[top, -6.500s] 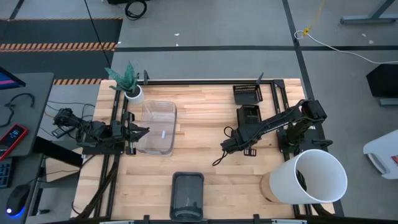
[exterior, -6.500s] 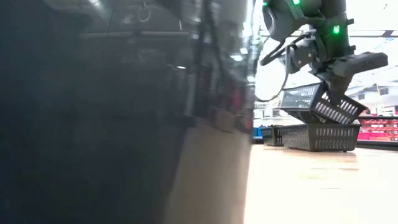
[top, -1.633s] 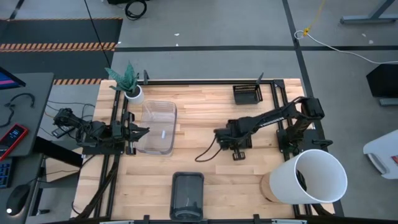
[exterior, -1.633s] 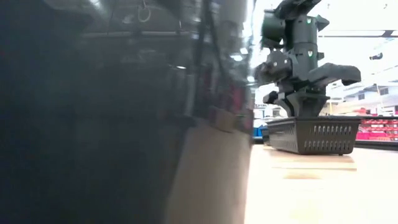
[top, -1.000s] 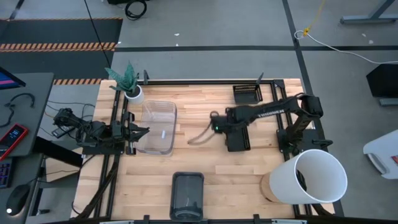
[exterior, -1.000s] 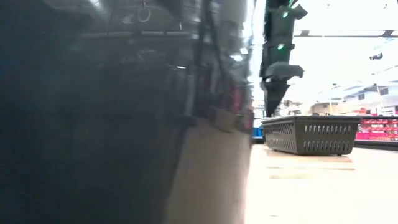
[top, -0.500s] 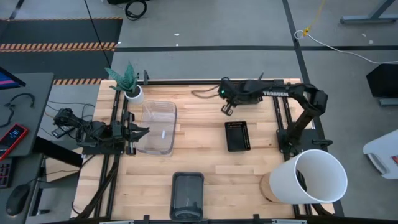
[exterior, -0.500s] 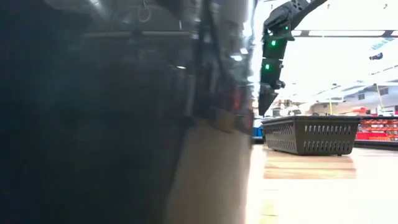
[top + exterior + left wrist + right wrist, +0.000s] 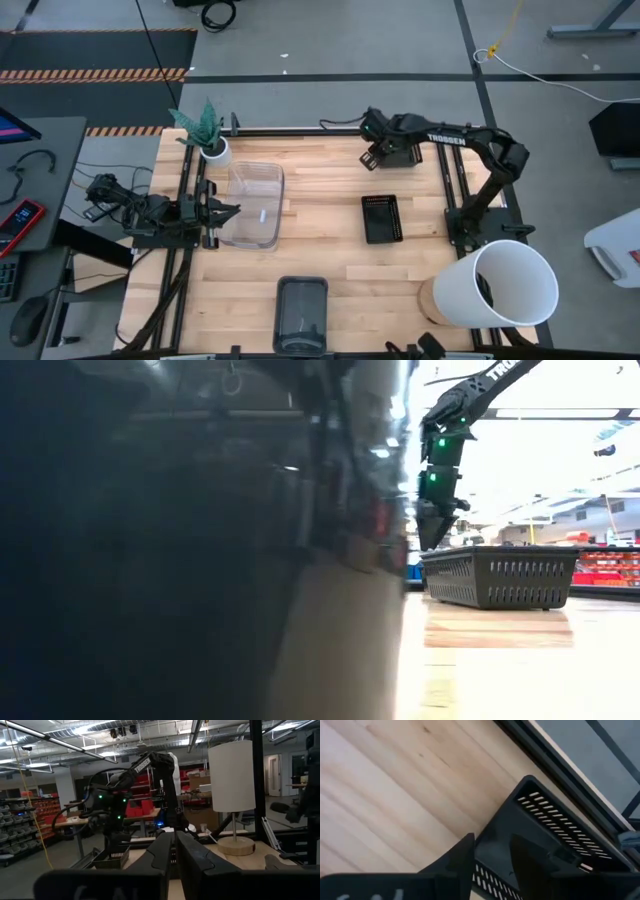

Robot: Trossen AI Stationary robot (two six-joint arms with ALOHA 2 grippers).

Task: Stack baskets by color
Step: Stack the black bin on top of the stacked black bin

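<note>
The right arm stretches to the desk's (image 9: pixel 320 215) far edge, its gripper (image 9: pixel 381 157) fingers (image 9: pixel 452 857) parted, empty, over a small black slotted plastic basket (image 9: pixel 545 837), partly hidden. The left gripper (image 9: pixel 228 211) rests beside the clear rectangular bin (image 9: pixel 255 205), its fingers (image 9: pixel 192 862) nearly closed, empty.

The right arm (image 9: pixel 455 140) has white letters on it that say TROSSEN. No other words can be read anywhere.

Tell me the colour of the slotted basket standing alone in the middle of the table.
The slotted basket is black; the high view shows it best.
</note>
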